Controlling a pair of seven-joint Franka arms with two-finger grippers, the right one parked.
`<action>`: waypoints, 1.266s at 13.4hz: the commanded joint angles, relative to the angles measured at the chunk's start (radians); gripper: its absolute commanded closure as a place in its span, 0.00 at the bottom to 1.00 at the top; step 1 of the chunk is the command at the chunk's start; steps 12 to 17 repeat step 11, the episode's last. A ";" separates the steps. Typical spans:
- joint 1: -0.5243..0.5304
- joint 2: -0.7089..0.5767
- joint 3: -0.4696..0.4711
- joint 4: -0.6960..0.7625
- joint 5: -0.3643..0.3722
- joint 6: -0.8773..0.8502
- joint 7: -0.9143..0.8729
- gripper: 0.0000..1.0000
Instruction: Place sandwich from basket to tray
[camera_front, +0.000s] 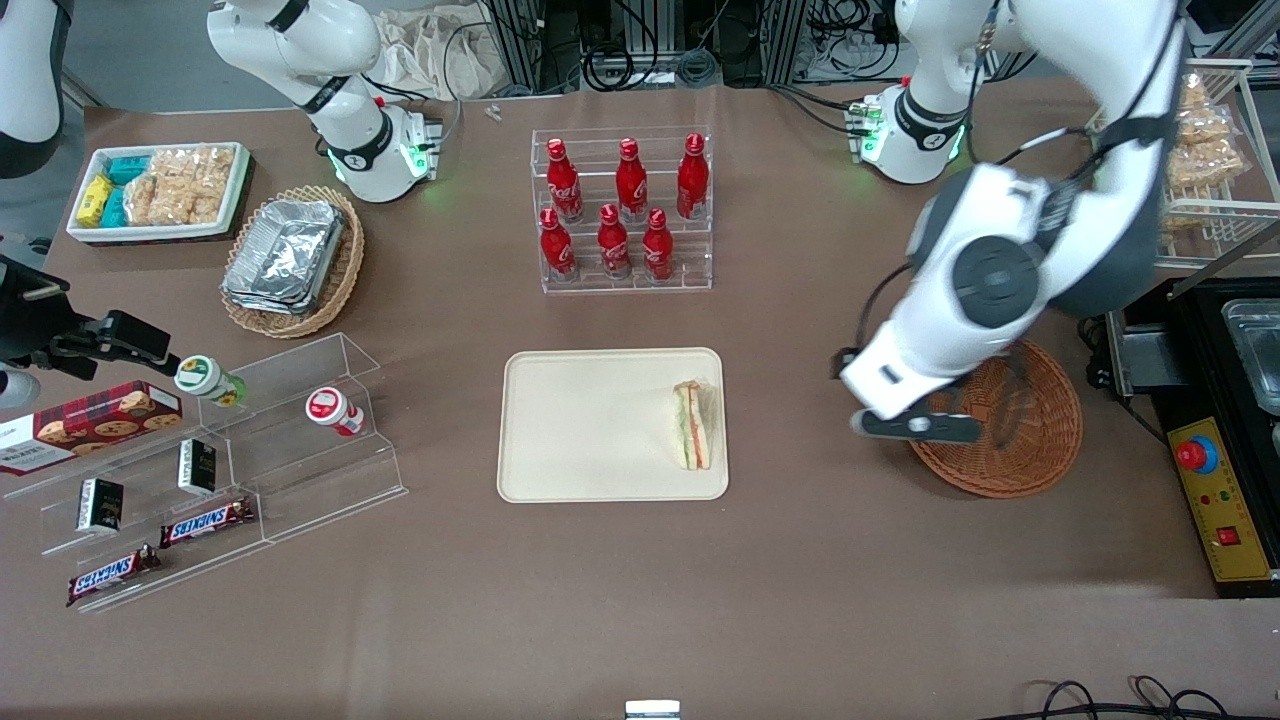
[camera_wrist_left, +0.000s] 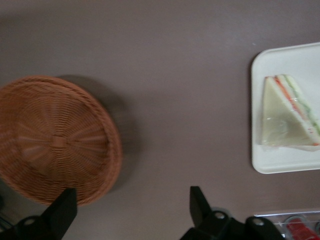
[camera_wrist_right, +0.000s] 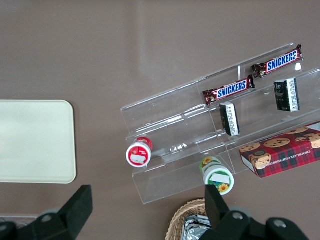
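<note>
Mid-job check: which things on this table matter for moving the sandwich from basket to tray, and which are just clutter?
Job:
- sandwich, lying on the tray
- tray
- basket, nothing in it
- gripper, jaws open, above the basket's edge

Clutter:
- cola bottles in a clear rack
- foil trays in a tan basket
- Snickers bars
- cookie box
- snack bin

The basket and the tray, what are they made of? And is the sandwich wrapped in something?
The basket looks like woven wicker, reddish-brown and matte, with its strands visible. The tray seems to be smooth cream plastic, though the look leaves that open. The sandwich on it shows a shiny clear film, probably plastic wrap. The gripper hangs open above the table between them.
</note>
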 joint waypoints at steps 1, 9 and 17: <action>0.103 -0.108 -0.011 -0.038 0.013 -0.050 0.081 0.00; 0.298 -0.165 -0.003 0.070 0.005 -0.179 0.173 0.00; 0.299 -0.165 -0.003 0.074 0.005 -0.182 0.167 0.00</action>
